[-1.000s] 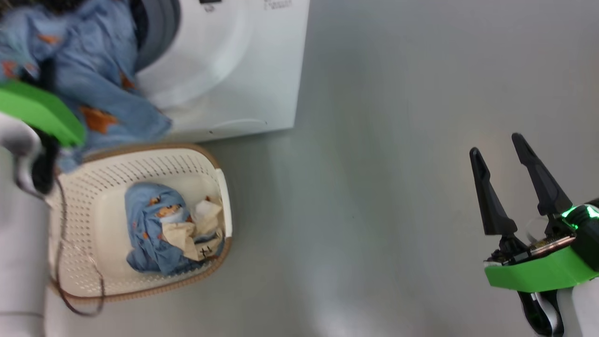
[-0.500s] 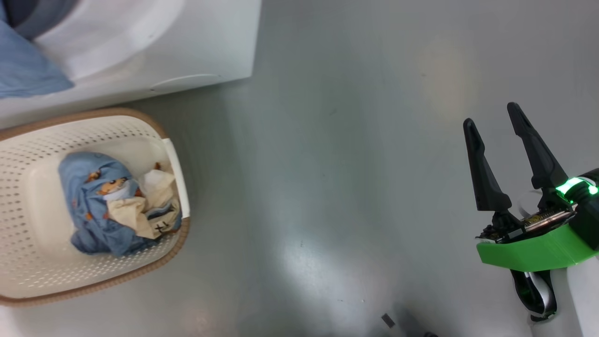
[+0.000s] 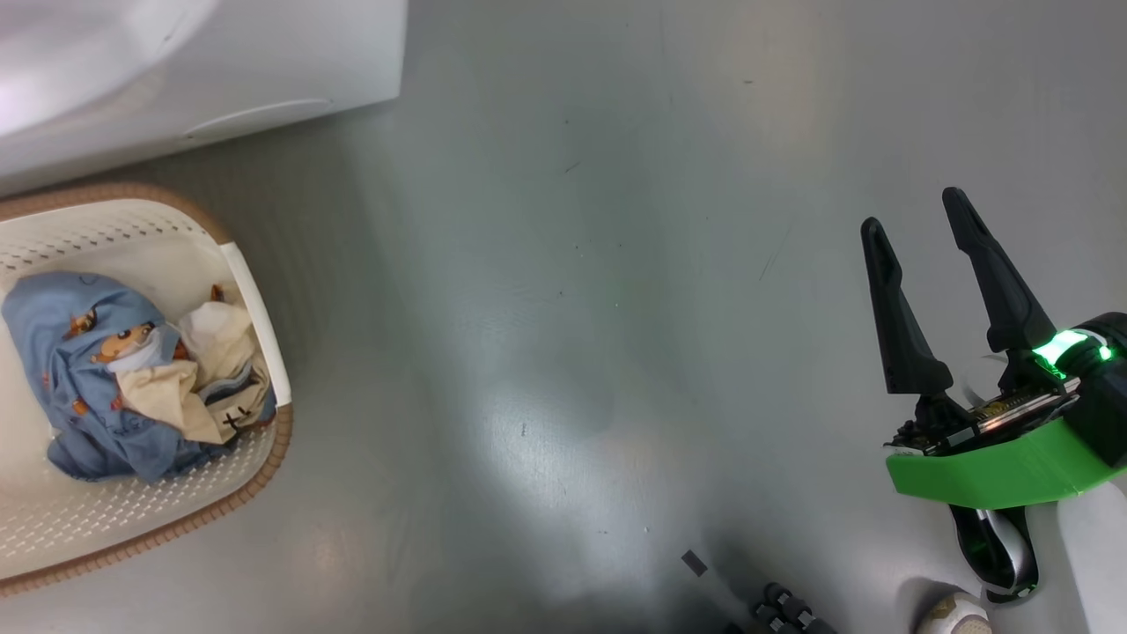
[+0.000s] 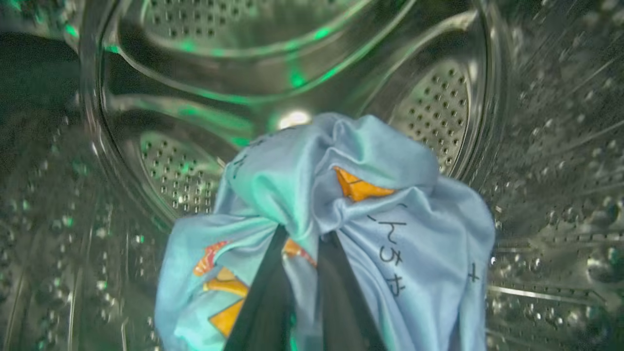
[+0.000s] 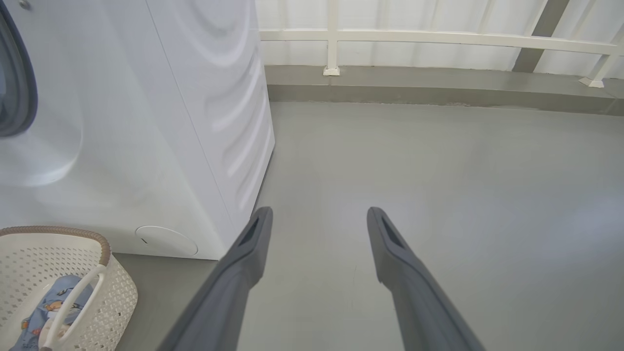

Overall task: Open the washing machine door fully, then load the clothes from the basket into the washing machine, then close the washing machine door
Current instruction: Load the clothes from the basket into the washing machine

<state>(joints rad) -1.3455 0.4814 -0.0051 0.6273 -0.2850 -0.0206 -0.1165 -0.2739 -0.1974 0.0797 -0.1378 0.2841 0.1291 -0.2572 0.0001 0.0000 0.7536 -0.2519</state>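
My left gripper is inside the steel drum, fingers pressed close together and pinching the light blue garment. The cloth bunches right over my fingertips, peaks toward 12 o'clock in the left wrist view and spills down past both fingers toward 7 and 5 o'clock. It is too crumpled for me to tell its long axis, though the dark printed characters run down toward 5 o'clock. In the head view, my right gripper hangs at 3 o'clock with fingers spread wide, nothing between them, tips pointing to 12 over the grey floor. The basket sits at 9 o'clock, well apart from those jaws, just beside the washing machine at 10. The clothes are heaped against its 3 o'clock wall.
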